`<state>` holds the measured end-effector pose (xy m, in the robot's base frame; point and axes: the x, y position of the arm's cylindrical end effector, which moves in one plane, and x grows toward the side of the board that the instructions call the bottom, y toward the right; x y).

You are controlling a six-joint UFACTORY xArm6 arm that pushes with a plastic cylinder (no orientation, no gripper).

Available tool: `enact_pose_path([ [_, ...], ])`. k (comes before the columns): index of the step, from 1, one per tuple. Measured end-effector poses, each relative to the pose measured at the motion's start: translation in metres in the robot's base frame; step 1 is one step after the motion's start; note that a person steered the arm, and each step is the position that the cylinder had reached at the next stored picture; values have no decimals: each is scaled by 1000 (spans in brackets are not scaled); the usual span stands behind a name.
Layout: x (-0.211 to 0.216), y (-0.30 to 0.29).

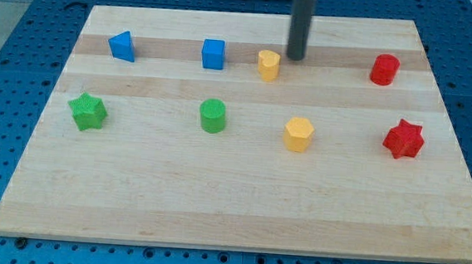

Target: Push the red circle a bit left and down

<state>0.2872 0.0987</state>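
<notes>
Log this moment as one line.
my tip: just right of small yellow block | red circle block: untouched, far to the view's right | contact: none

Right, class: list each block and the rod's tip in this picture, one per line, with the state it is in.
red circle: upright, untouched, top right
red star: flat, right side
yellow block: just left of my tip, contact unclear
yellow hexagon: upright, centre
blue cube: upright, top row
blue triangle: top left
green circle: upright
green star: flat, left
my tip: on board, far left of red circle
</notes>
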Motion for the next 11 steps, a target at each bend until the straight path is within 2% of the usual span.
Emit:
enact_pose_path([
  [1,-22,88],
  [2,-16,183],
  [3,13,222],
  [4,20,202],
  [5,20,136],
  [6,23,93],
  [11,44,99],
])
